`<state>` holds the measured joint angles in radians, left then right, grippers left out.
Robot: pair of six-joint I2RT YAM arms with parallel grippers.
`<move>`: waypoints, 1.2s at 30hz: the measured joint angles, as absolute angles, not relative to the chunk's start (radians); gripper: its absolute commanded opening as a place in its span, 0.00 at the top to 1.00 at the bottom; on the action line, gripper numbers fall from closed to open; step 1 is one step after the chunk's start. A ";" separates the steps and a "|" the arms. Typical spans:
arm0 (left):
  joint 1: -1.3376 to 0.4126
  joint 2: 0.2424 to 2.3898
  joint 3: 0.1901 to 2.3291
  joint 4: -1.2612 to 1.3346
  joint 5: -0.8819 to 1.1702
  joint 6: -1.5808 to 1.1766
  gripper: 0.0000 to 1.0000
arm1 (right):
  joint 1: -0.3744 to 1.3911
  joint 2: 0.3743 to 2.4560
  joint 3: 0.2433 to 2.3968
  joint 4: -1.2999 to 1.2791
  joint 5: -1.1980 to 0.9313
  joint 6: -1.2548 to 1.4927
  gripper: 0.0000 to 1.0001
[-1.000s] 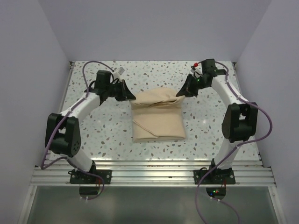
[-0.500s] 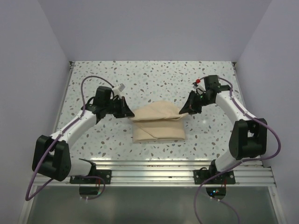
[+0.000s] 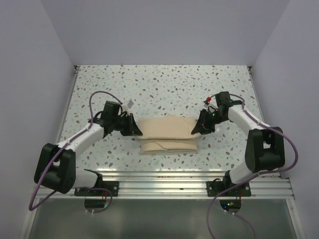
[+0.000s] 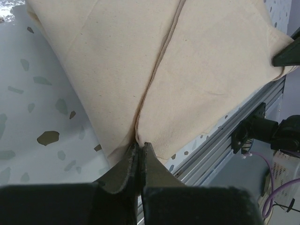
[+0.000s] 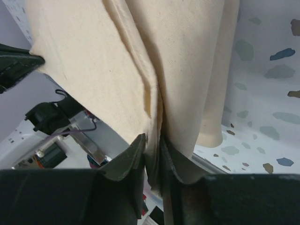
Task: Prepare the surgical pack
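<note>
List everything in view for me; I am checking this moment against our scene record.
wrap sheet: one, tan, folded, middle of the table, between the two arms
table: one, white with dark speckles, under everything
rail: one, silver metal, along the table's near edge, carrying the arm bases
walls: three, pale lilac, left, back and right of the table
cables: two, purple, one looping along each arm
arms: two, white and black, reaching in from the left and the right
left fingers: one pair, black, pinched shut on the sheet's left end
right fingers: one pair, black, pinched on the sheet's right end
</note>
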<state>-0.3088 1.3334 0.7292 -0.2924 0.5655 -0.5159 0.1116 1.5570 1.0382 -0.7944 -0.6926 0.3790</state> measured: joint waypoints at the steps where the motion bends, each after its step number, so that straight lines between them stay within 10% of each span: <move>1: -0.309 1.334 0.727 -0.290 0.569 -0.516 0.92 | 0.113 1.558 1.027 -0.793 -0.693 0.376 0.72; 9: -0.309 1.293 0.727 -0.287 0.595 -0.477 0.45 | 0.120 1.562 1.034 -0.795 -0.689 0.356 0.34; 36: -0.308 1.530 1.008 -0.244 0.569 -0.399 0.46 | 0.283 2.139 1.621 -0.667 -0.688 0.287 0.28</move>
